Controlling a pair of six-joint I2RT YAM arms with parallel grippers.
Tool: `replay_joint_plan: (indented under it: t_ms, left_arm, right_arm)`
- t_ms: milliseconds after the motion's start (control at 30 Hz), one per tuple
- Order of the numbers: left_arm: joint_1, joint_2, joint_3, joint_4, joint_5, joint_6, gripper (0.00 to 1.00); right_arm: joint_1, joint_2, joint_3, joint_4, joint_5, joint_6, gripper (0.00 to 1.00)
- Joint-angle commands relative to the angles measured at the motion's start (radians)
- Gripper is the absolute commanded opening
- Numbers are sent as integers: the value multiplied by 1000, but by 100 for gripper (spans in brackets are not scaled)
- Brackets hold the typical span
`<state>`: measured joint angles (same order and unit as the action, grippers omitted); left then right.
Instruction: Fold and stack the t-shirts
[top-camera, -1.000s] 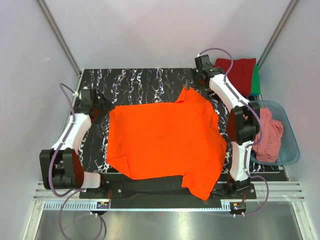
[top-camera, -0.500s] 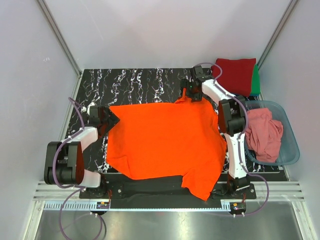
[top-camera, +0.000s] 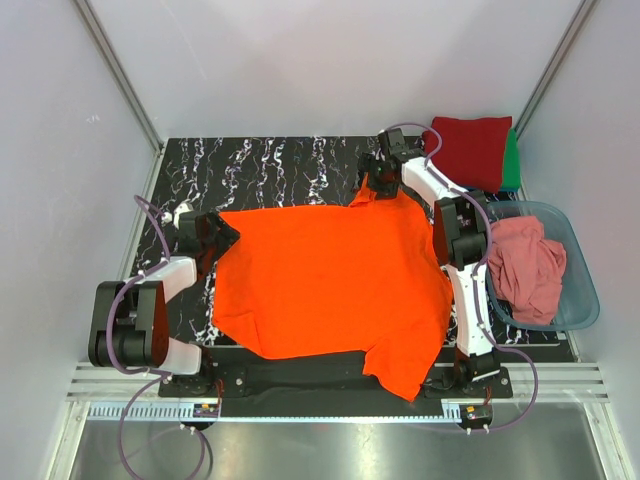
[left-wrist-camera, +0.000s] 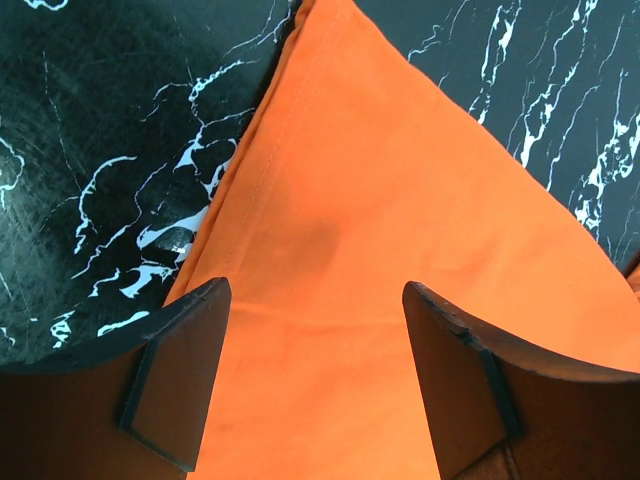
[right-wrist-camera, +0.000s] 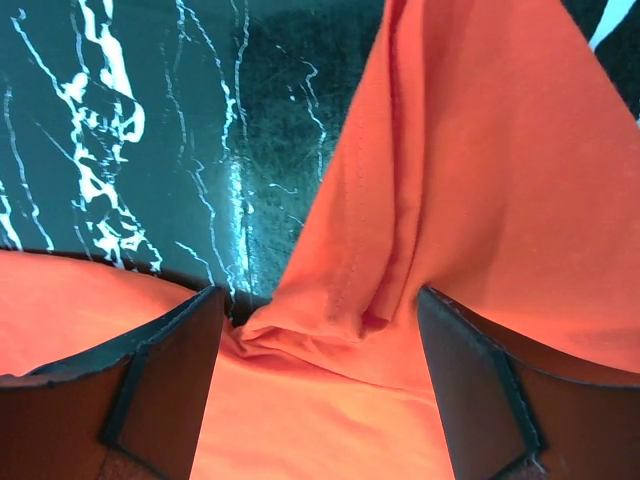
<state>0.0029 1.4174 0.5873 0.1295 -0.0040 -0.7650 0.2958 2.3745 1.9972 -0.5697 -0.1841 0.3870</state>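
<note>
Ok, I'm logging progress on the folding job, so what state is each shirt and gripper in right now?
orange t-shirt: spread out, unfolded
salmon-pink t-shirt: crumpled in the tub
dark red t-shirt: folded, lying on the green t-shirt
green t-shirt: folded, mostly covered
left gripper: open above the orange corner
right gripper: open, straddling a bunched orange fold

The scene is lit brightly and evenly from above, and only faint, soft shadows are cast. The orange t-shirt (top-camera: 330, 280) is rendered so saturated in the top view that its folds are nearly lost. A pale glare streak is seen on the glossy counter (right-wrist-camera: 238, 195) in the right wrist view.
</note>
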Motion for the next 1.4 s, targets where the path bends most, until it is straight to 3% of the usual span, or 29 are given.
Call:
replay_joint_plan:
  t_ms: [0, 333, 467, 633, 800, 967, 1033, 1067, 1133, 1167, 1200, 1267, 1300, 1367]
  left_arm:
    - [2, -14, 0, 73, -2, 1, 74]
    - [2, -12, -3, 76, 22, 3, 73]
    - [2, -11, -4, 78, 25, 3, 73]
    - [2, -9, -4, 79, 29, 3, 73]
    - [6, -9, -6, 78, 35, 3, 73]
    - [17, -9, -12, 87, 48, 0, 73]
    - [19, -9, -15, 91, 53, 0, 73]
    - [20, -11, -15, 93, 56, 0, 72]
    - [22, -12, -17, 94, 62, 3, 72]
    - [22, -21, -20, 91, 61, 7, 72]
    - [20, -26, -21, 90, 62, 9, 72]
    - [20, -49, -23, 76, 52, 18, 72]
    - [23, -54, -21, 64, 49, 20, 72]
    - [20, -61, -6, 50, 47, 23, 72]
  right_arm:
    - [12, 9, 55, 27, -32, 19, 84]
    - [35, 20, 54, 27, -57, 32, 80]
    - [40, 5, 28, 27, -45, 38, 74]
    - [43, 2, 17, 27, -43, 38, 48]
    - [49, 6, 57, 25, -41, 46, 39]
    - [54, 113, 299, 14, -93, 58, 26]
    - [57, 214, 496, 13, -109, 40, 31]
    - [60, 254, 576, 10, -118, 0, 46]
    - [60, 339, 780, -40, -95, -36, 67]
    - [60, 347, 822, -68, -40, -65, 76]
    - [57, 335, 833, -88, -14, -75, 79]
    - [59, 212, 686, -104, 91, -97, 81]
    - [59, 90, 502, -81, 133, -89, 81]
    - [60, -35, 296, -24, 207, -76, 81]
